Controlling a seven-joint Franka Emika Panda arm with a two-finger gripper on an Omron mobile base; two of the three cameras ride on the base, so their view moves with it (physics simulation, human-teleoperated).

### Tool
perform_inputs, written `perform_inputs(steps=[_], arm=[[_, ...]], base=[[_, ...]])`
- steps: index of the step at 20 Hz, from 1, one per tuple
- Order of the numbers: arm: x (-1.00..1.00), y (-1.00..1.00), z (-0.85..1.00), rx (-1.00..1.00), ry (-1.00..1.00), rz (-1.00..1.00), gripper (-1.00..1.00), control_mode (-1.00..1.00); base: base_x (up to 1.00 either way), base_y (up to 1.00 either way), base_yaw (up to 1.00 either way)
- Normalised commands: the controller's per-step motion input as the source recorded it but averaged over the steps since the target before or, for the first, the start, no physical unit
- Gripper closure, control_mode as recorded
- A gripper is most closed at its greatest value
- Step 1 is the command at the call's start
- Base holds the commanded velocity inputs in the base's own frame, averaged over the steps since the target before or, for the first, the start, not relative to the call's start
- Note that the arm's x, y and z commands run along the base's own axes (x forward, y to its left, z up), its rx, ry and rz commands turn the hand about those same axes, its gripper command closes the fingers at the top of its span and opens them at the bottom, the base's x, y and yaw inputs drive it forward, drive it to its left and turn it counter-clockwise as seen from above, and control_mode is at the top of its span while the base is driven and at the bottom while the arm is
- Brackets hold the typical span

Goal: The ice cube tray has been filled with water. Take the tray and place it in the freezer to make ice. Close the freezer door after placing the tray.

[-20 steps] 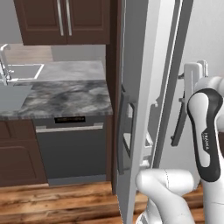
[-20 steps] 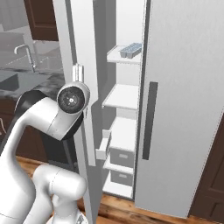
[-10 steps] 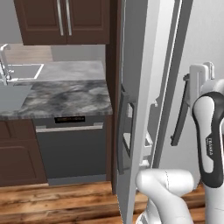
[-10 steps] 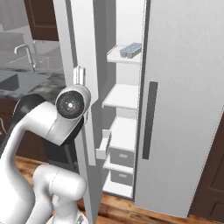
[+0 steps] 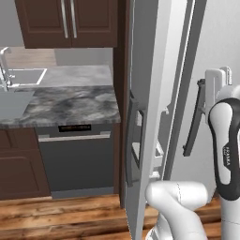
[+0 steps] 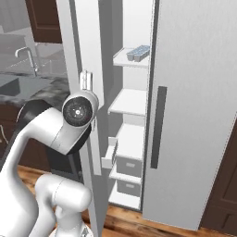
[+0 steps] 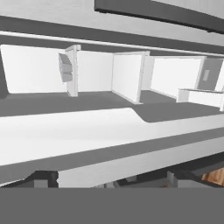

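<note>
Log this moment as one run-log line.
ice cube tray: on upper freezer shelf | freezer door: partly open | gripper: state unclear | next: close door

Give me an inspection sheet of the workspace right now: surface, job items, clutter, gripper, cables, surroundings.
Surface: grey marbled stone counter with a steel sink at its left end.
Job's things: small white ice cube tray with pale blue cells lies on the top white shelf of the white-walled freezer compartment; tall light grey freezer door stands open.
Clutter: nothing seen.
Gripper: dark fingertips at the hand view's bottom edge, facing the freezer; open or shut cannot be told.
Cables: nothing seen.
Surroundings: dark wooden wall cabinets, dark dishwasher front, wooden plank floor, wider grey fridge door with dark bar handle shut.
</note>
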Motion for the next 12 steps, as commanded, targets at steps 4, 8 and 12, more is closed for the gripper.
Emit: perform_inputs(steps=[4, 8, 12], arm=[[-0.06, 0.06, 0.00, -0.02, -0.03, 0.00, -1.00, -1.00], [0.00, 0.54, 0.00, -0.15, -0.02, -0.10, -1.00, -1.00], [0.00, 0.73, 0.00, -0.20, 0.00, -0.22, -1.00, -1.00]], base=[[0.00, 0.00, 0.00], [0.00, 0.00, 0.00], [0.00, 0.00, 0.00]])
